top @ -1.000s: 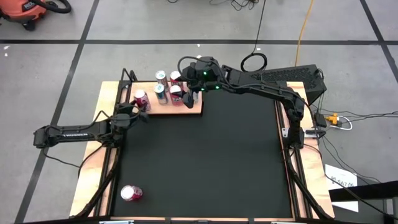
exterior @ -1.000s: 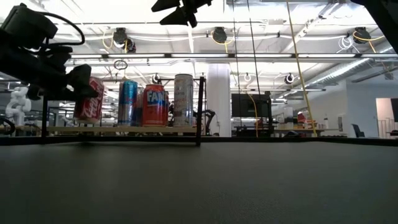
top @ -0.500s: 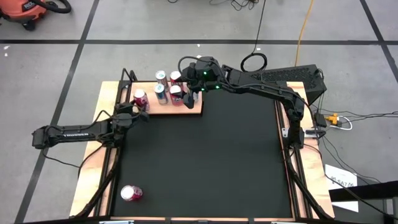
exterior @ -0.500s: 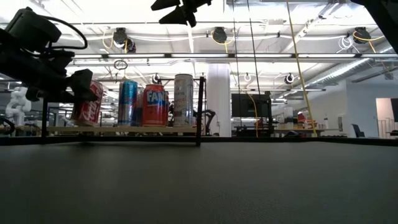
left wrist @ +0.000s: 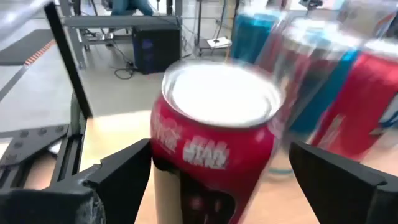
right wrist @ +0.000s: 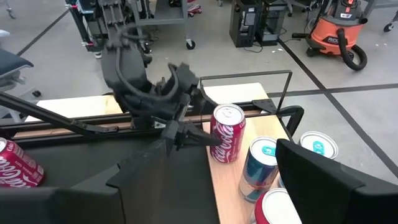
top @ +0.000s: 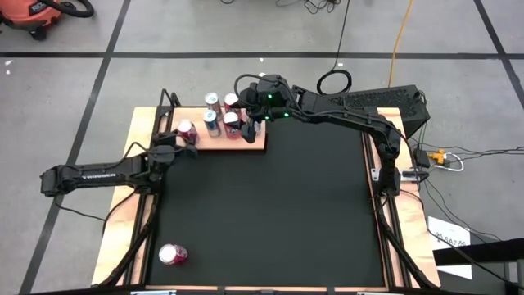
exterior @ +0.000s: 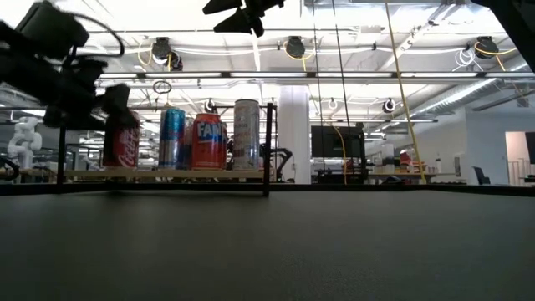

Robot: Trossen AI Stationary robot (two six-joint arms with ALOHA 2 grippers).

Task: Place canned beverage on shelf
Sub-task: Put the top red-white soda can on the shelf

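A red Coca-Cola can (left wrist: 211, 149) stands upright on its base at the left end of the wooden shelf (top: 259, 144), seen also in the low view (exterior: 121, 140). My left gripper (top: 182, 137) is open, with one finger on each side of this can's body and a visible gap on at least one side. Beside it on the shelf stand several more cans: blue (exterior: 172, 138), orange (exterior: 208, 142) and silver (exterior: 246, 134). My right gripper (top: 250, 127) hangs open above the shelf's right part and holds nothing.
Another red can (top: 173, 254) stands upright on the black mat (top: 278, 213) near the table's near left corner. The shelf's black rail posts (exterior: 269, 146) rise at its ends. The mat's middle and right are free of objects.
The red can, which was tilted at the shelf's left end, now stands upright on the board. In the low view my left gripper's finger in front of it has gone a little up.
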